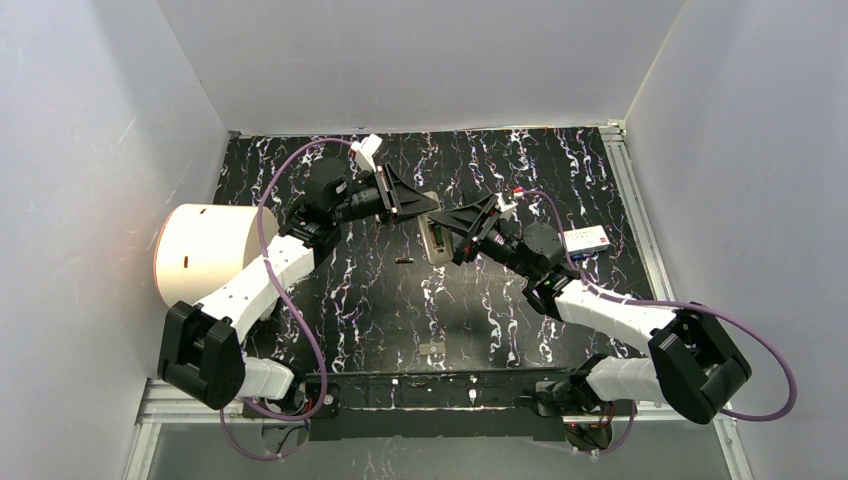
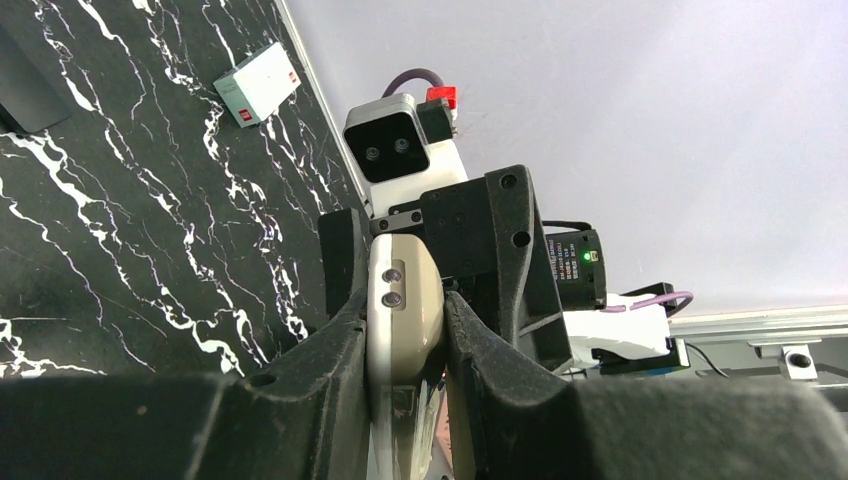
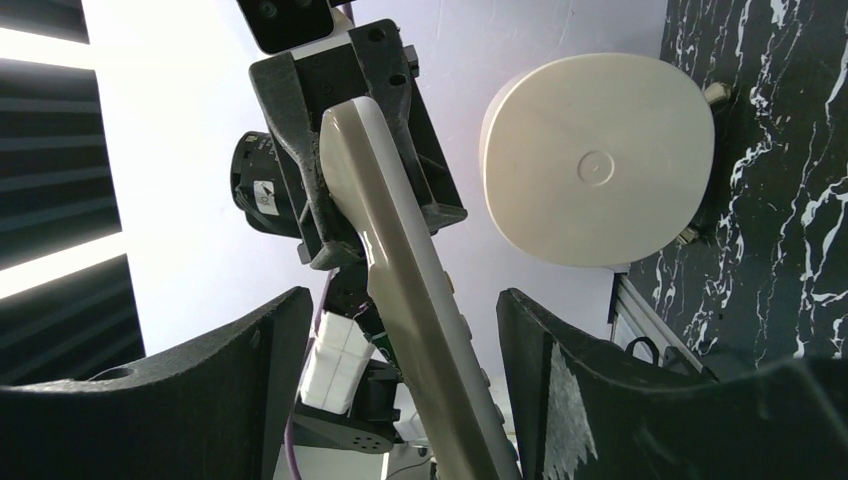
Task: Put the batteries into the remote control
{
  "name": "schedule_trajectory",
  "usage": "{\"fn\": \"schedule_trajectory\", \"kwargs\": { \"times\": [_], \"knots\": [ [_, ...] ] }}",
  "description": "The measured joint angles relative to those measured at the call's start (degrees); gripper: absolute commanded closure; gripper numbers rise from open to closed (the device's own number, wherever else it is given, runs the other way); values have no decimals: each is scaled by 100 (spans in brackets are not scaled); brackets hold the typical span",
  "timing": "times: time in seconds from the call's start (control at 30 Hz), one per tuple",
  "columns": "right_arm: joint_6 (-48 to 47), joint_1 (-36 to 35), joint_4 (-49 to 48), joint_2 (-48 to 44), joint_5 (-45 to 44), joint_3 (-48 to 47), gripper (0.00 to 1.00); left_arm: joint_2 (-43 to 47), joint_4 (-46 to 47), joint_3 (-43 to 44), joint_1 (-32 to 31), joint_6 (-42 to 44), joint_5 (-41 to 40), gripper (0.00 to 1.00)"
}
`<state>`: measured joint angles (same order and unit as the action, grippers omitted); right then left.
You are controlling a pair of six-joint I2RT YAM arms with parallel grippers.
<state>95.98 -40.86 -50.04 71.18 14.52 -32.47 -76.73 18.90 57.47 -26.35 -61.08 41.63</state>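
Your table carries one cream drum at 9 o'clock. Two grippers meet mid-table. The left gripper is clamped tight on one end of the single remote control, while the right gripper straddles it, jaws spread wide, gripping nothing. One white box sits at 3 o'clock. Two batteries show — a green one in the remote and a dark cell on the table at the remote's 7 o'clock. Mind that one-ended pinch: a push could pivot the remote, and a nudged cell would likely roll.

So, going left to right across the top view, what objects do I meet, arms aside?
white round tub → black battery → remote → small white box
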Motion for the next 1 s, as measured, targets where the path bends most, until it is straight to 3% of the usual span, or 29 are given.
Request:
{"fn": "schedule_trajectory", "kwargs": {
  "times": [0.1, 0.37, 1.0],
  "knots": [
    [42, 2, -70, 2, 31, 0, 23, 0, 42, -4, 0, -2, 22, 100],
    [138, 2, -83, 37, 103, 0, 37, 2, 170, -4, 0, -2, 76, 100],
    [79, 2, -197, 131, 245, 0, 48, 13, 216, -42, 13, -195, 101, 100]
  ]
}}
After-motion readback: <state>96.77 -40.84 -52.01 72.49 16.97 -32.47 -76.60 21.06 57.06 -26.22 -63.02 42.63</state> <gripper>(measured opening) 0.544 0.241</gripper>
